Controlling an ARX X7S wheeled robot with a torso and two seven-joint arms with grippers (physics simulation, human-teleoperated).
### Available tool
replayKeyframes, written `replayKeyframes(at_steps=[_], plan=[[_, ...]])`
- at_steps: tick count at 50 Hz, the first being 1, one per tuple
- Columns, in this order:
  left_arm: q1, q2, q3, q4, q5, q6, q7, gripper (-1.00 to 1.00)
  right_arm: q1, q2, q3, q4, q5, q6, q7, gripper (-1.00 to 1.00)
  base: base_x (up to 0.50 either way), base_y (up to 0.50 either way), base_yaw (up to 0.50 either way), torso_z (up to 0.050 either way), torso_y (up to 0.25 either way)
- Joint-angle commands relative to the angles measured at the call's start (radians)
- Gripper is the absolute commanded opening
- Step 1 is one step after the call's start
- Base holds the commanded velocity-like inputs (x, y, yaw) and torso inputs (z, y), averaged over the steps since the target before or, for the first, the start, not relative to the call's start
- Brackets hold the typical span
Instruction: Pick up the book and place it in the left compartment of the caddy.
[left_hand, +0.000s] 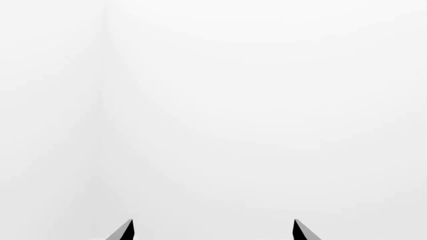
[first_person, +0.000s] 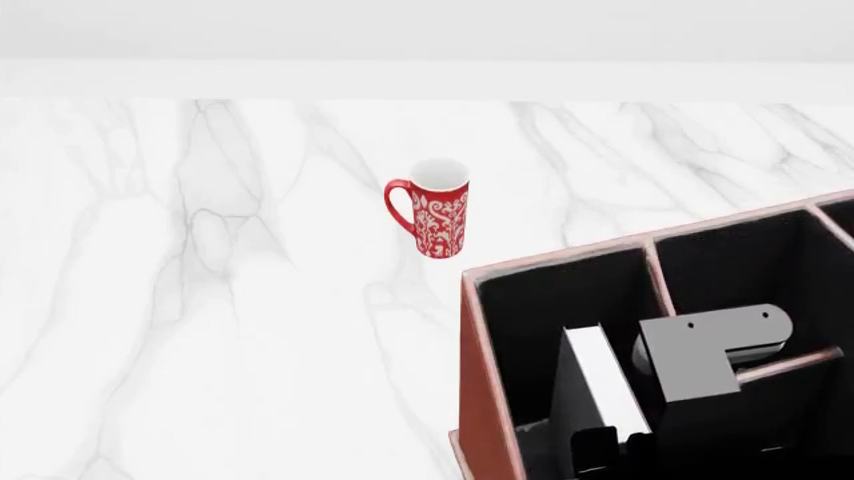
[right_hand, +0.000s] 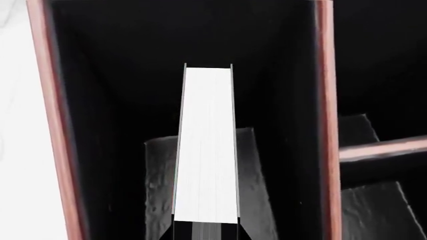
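Holding the book (right_hand: 205, 150) by its near end, the right gripper (right_hand: 205, 235) has its jaws closed on the covers at the bottom edge of the right wrist frame. Book stands on edge, white pages up, inside the left compartment of the caddy (first_person: 534, 330), lower right of the head frame. Caddy (first_person: 483, 400) sits on the marble table (first_person: 200, 300). Red mug (first_person: 431, 209) upright beyond, apart from the caddy. Left gripper (left_hand: 213, 231): tips spread wide, nothing between them.
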Motion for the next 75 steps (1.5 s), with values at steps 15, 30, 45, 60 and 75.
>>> replayKeyframes(at_steps=[15,30,45,60,75], plan=[[0.0,-0.004,0.007,-0.002,0.001,0.005,-0.002,1.0,0.012,-0.008,0.025,0.018,-0.065,0.003,-0.022,-1.0,0.0,0.0,0.0,0.0,0.001],[0.007,-0.007,0.001,0.005,-0.006,0.007,-0.005,1.0,0.01,-0.011,0.024,0.02,-0.07,0.004,-0.026,-1.0,0.0,0.0,0.0,0.001,0.001],[0.008,-0.008,0.002,0.003,-0.003,0.012,-0.005,1.0,0.001,-0.016,0.023,0.033,-0.075,-0.003,-0.033,-1.0,0.0,0.0,0.0,0.0,0.001],[0.006,-0.013,0.003,0.004,-0.01,0.011,-0.01,1.0,-0.002,-0.02,0.025,0.039,-0.073,-0.005,-0.035,-1.0,0.0,0.0,0.0,0.0,0.001],[0.01,-0.015,0.003,0.004,-0.013,0.015,-0.011,1.0,-0.005,-0.023,0.03,0.041,-0.072,-0.013,-0.044,-1.0,0.0,0.0,0.0,0.001,0.001]])
